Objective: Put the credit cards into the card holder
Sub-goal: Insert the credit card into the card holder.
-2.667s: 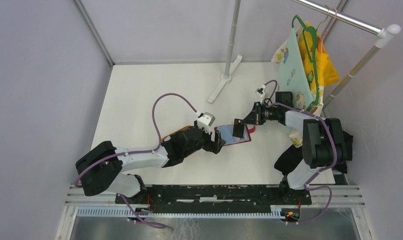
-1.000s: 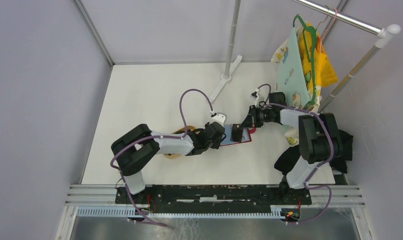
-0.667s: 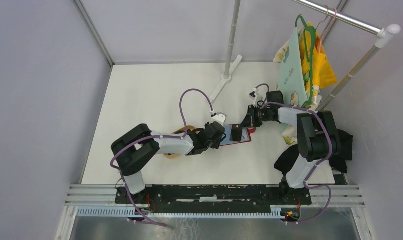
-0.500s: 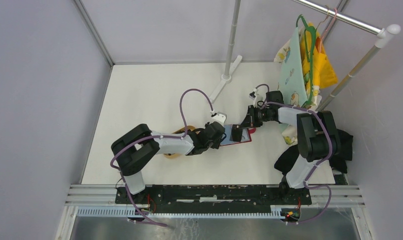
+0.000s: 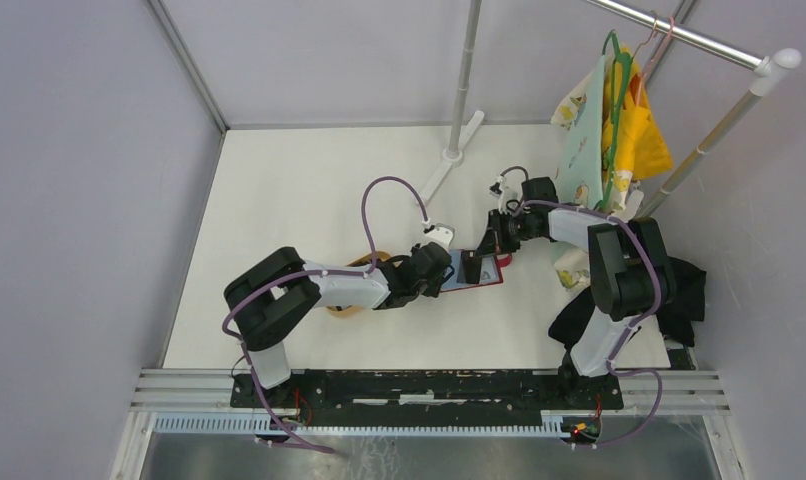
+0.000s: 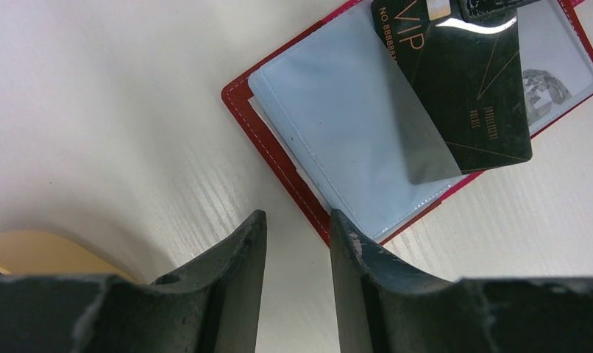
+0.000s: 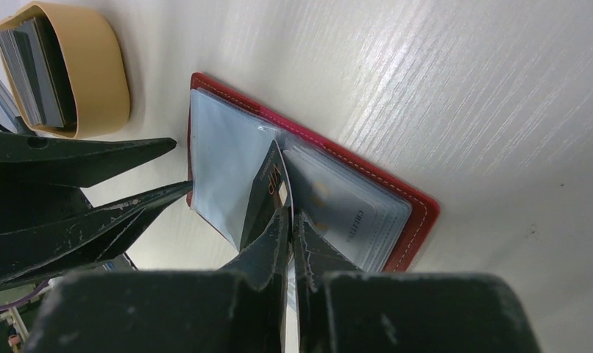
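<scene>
Top view, scene: the red card holder (image 5: 489, 276) lies open on the tabletop (image 5: 299, 190). The left end effector (image 5: 446, 275) and right end effector (image 5: 483, 249) close in on it from opposite sides.
Top view, step: this looks like feeding one card into a pocket. The black VIP card (image 5: 472, 268) lies on the holder, its edge pinched between the right fingers.
Left wrist, left end effector: it is half spread and empty, with the holder's red edge just beyond its tips.
Left wrist, card: one corner is tucked under a clear pocket panel and the rest is exposed.
Right wrist, right end effector: it is pressed together on the card's thin edge, standing the card between two pocket leaves.
Right wrist, remaining cards: these are stacked in the tan tray (image 7: 95, 73), beyond the left fingers.
Next move: probably push the card deeper along the pocket and release only once it is seated. The holder may skid unless the left fingers brace it.
</scene>
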You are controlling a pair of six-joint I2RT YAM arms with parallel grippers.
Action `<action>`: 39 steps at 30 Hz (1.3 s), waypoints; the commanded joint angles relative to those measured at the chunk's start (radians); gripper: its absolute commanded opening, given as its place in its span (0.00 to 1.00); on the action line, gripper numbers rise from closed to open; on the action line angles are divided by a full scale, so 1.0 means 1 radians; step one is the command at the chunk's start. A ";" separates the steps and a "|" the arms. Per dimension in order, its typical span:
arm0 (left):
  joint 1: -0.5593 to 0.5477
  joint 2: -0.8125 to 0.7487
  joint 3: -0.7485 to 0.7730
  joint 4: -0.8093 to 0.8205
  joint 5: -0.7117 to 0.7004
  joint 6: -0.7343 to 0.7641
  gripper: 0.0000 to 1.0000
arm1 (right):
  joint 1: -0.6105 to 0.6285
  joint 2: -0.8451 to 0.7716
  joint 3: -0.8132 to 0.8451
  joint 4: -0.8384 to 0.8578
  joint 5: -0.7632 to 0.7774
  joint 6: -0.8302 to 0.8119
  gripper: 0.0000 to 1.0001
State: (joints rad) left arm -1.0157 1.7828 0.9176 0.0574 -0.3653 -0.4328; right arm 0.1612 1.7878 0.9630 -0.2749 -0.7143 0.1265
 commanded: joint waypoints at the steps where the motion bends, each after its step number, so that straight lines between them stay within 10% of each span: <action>1: 0.005 0.013 0.038 0.029 -0.018 -0.007 0.44 | 0.010 0.016 0.033 -0.031 0.039 -0.029 0.07; 39: 0.006 -0.130 0.003 0.009 0.015 -0.051 0.43 | 0.016 0.020 0.060 -0.058 -0.010 -0.046 0.13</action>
State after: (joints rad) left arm -1.0157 1.7519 0.9203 0.0406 -0.3614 -0.4339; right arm 0.1757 1.8118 0.9966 -0.3202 -0.7246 0.0998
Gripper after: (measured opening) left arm 0.437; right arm 0.127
